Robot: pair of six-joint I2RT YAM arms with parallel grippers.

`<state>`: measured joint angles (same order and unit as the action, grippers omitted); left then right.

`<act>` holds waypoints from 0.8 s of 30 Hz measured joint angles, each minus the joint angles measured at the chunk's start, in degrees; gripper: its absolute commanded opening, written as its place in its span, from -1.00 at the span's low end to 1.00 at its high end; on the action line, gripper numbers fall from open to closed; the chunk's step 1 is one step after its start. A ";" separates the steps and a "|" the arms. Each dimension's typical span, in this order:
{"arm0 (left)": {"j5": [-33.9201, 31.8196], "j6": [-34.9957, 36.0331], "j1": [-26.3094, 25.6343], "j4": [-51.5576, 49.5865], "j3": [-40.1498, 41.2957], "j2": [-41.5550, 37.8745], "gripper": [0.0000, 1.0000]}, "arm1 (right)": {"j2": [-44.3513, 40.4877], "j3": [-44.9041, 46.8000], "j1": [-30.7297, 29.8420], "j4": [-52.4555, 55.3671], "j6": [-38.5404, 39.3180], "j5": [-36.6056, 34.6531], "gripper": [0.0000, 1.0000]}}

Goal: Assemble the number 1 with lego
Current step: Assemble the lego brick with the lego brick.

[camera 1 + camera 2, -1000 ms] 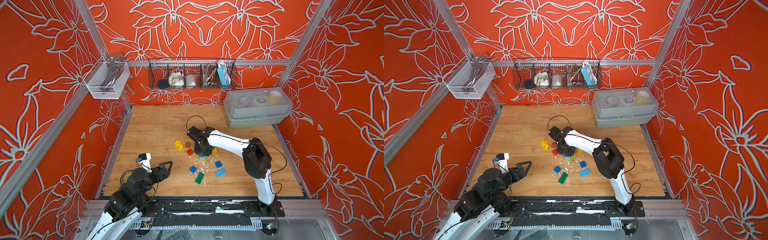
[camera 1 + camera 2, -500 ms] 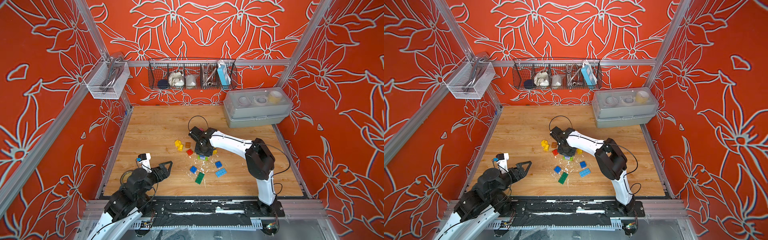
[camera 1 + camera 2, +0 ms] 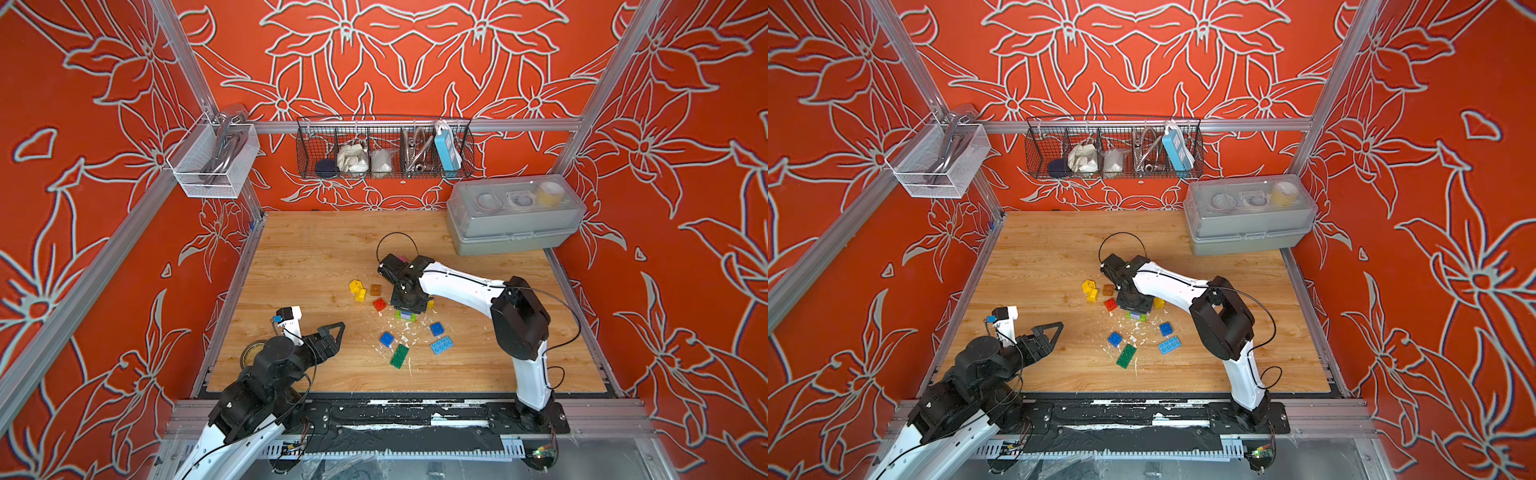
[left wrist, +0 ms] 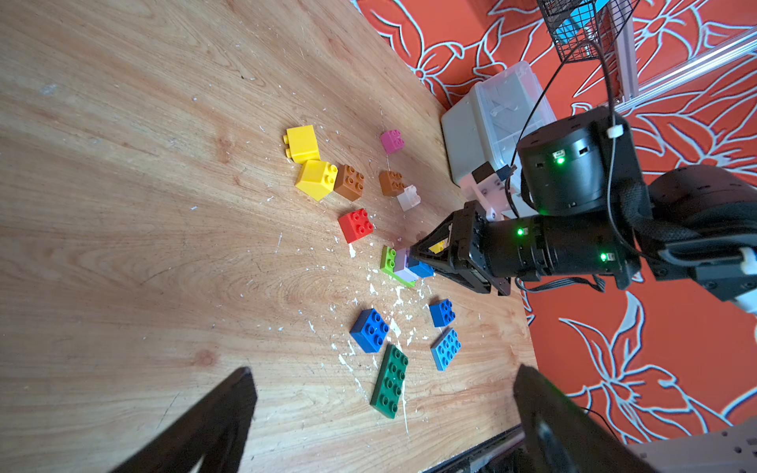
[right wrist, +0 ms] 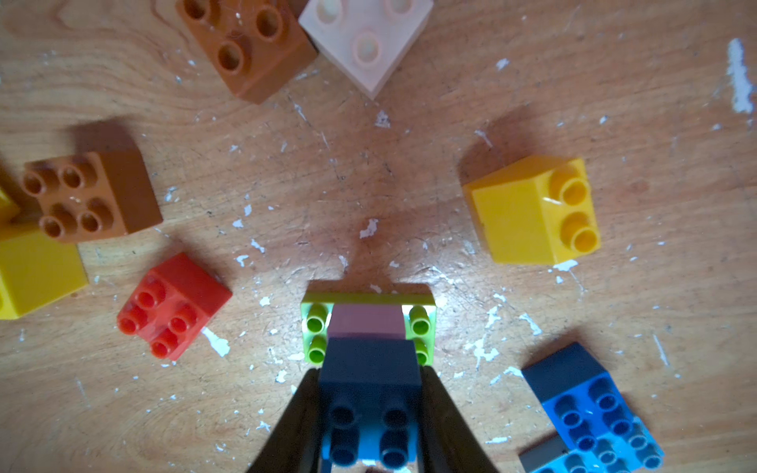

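The blue brick [image 5: 368, 409], clamped by the right gripper [image 5: 370, 374] atop the lilac brick [image 5: 366, 323] on the lime plate [image 5: 315, 323], could be seated askew if pressed off-centre, the plate being unbraced by the wide-spread left gripper [image 4: 383, 370].

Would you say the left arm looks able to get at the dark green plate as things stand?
Probably yes: the left gripper is open and points toward the dark green plate, with only bare table between them. The right gripper is farther back, shut on a blue brick.
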<state>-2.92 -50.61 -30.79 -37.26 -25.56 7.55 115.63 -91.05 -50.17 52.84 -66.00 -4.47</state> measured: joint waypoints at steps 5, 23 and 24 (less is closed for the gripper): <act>-0.02 0.00 0.00 -0.02 0.00 -0.63 0.96 | 0.02 0.00 -0.02 0.11 -0.92 -0.09 -0.69; -0.44 -0.07 0.00 -0.85 0.04 -2.40 0.96 | 2.95 -4.07 -0.92 3.08 -4.11 -1.57 -0.69; -0.44 -0.07 0.00 -0.85 0.04 -2.58 0.96 | 3.08 -4.13 -1.03 3.08 -4.11 -1.79 -0.69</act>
<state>-3.36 -50.68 -30.79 -38.11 -25.52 4.97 118.72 -95.18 -51.20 55.92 -70.11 -6.26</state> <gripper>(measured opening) 0.982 0.357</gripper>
